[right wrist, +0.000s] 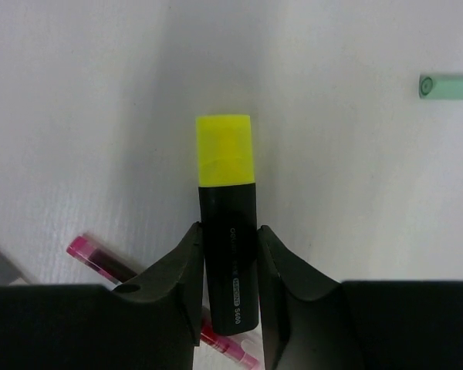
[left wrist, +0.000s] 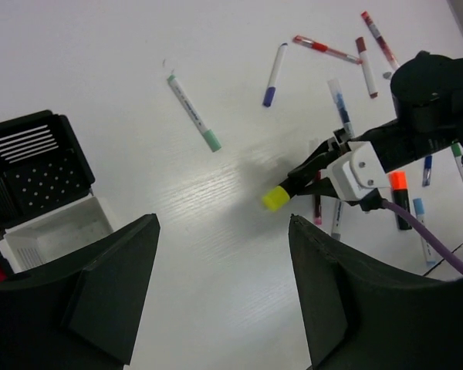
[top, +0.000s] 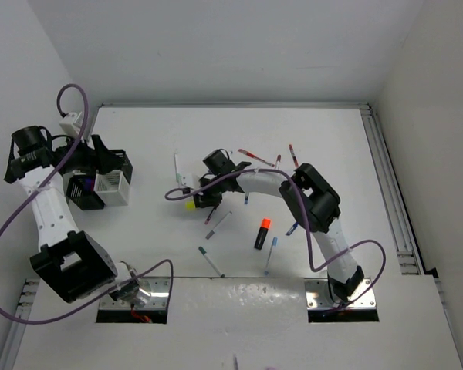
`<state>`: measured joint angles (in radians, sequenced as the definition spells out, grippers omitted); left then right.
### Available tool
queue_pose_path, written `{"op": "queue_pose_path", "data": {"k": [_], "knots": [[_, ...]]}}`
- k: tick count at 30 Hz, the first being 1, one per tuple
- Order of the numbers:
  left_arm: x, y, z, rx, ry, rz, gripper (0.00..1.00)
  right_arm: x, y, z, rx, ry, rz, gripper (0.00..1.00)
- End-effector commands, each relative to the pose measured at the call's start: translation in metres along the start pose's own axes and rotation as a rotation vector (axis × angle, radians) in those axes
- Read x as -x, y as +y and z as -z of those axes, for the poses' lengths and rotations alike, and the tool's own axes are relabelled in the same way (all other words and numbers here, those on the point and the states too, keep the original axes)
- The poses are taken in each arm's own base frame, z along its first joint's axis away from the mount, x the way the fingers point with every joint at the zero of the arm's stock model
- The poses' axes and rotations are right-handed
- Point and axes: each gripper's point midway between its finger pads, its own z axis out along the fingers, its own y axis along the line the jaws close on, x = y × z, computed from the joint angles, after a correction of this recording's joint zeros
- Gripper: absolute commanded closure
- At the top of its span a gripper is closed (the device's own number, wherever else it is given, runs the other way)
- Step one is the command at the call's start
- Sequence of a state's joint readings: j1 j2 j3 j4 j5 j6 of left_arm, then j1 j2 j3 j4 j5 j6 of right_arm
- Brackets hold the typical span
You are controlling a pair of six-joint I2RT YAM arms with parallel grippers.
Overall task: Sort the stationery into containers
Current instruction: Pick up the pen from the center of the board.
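Observation:
My right gripper is shut on a black highlighter with a yellow cap, holding it just above the table; in the top view the highlighter is left of the table's middle. It also shows in the left wrist view. My left gripper is open and empty, hovering by the containers. A white mesh container stands with black ones at the left. An orange-black highlighter and several thin pens lie loose around the middle.
A pink pen lies under my right gripper. A green-capped pen and a blue-capped pen lie between the arms. Red pens lie at the back. A teal pen and a blue pen lie near the front edge.

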<state>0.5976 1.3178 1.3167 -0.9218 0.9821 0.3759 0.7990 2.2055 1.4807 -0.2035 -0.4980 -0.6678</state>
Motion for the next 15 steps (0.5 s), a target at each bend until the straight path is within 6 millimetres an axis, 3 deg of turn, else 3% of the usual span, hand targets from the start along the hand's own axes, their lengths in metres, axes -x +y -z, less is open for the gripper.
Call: {"op": "queue_pose_path", "data": {"k": [1,2,3,7,10,15], "knots": [[0.029,-0.026,0.011,-0.057,-0.138,-0.052,0.26,0.06,-0.023,0.035,-0.114,-0.116,-0.015,1.0],[0.035,-0.029,0.012,-0.064,-0.167,-0.053,0.26,0.072,-0.029,0.043,-0.147,-0.143,-0.038,1.0],[0.036,-0.042,0.013,-0.107,-0.18,0.042,0.26,0.098,-0.042,0.062,-0.216,-0.211,-0.089,1.0],[0.041,-0.081,0.008,-0.222,-0.195,0.177,0.26,0.149,-0.07,0.111,-0.377,-0.371,-0.243,1.0],[0.049,-0.1,0.004,-0.241,-0.252,0.163,0.27,0.179,-0.079,0.134,-0.452,-0.45,-0.325,1.0],[0.051,-0.127,-0.009,-0.272,-0.267,0.183,0.28,0.227,-0.076,0.153,-0.482,-0.545,-0.383,1.0]]}}
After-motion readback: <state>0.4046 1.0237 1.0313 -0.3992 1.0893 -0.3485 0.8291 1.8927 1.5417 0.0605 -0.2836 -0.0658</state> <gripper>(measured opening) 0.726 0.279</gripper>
